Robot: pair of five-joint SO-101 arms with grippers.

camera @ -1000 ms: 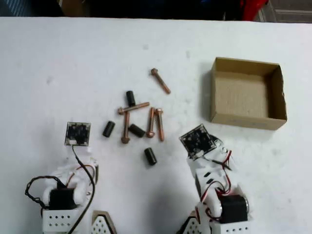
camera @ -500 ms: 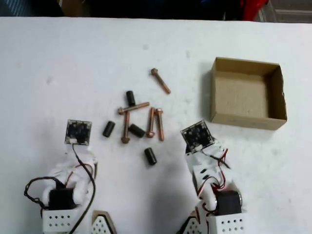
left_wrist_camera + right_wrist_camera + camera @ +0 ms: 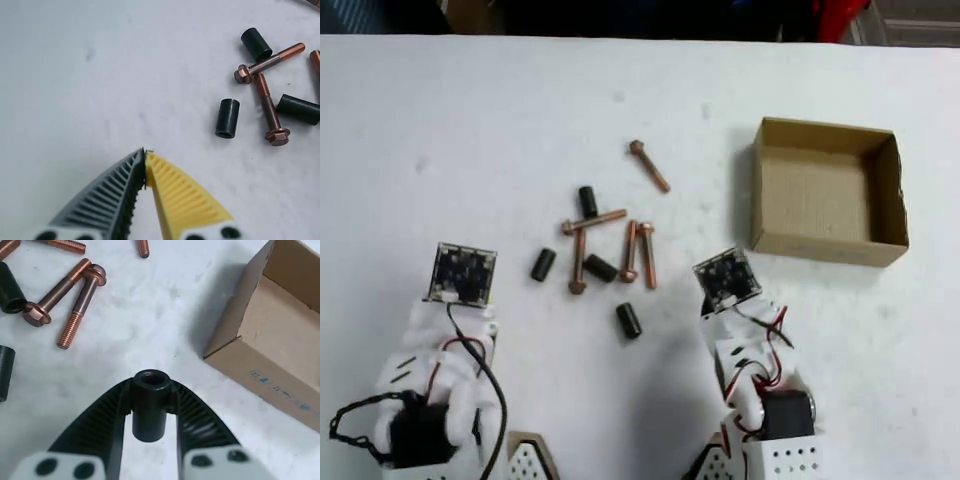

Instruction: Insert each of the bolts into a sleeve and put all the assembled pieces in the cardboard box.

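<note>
Swung leftward, the left tool [image 3: 145, 157] points down, closed and empty; the right tool [image 3: 150, 386] clamps a sleeve [image 3: 150, 412].

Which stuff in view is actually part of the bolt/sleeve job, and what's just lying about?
Job:
- five copper bolts loose on the table
- four black sleeves among them
- fifth sleeve, clamped in the right gripper
- cardboard box

Lying about:
- red object beyond the far edge of the table
</note>
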